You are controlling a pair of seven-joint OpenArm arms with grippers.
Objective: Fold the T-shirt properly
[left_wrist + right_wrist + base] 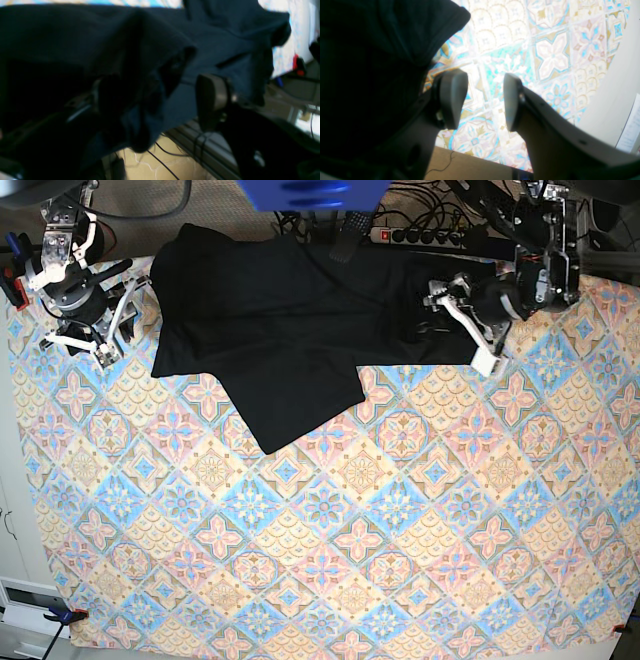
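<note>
My left gripper [455,305] open, right gripper [482,100] open and empty: the T-shirt [270,320], upper frame, lies rumpled, folding barely begun.

My table and its surroundings, seen from the base camera

I see the pastel diamond-patterned tablecloth [330,560] covering the table, a power strip [420,236] with black cables along the far edge, a blurred blue object [312,192] at top centre, and a small clamp [62,615] gripping the cloth's near-left corner
</note>
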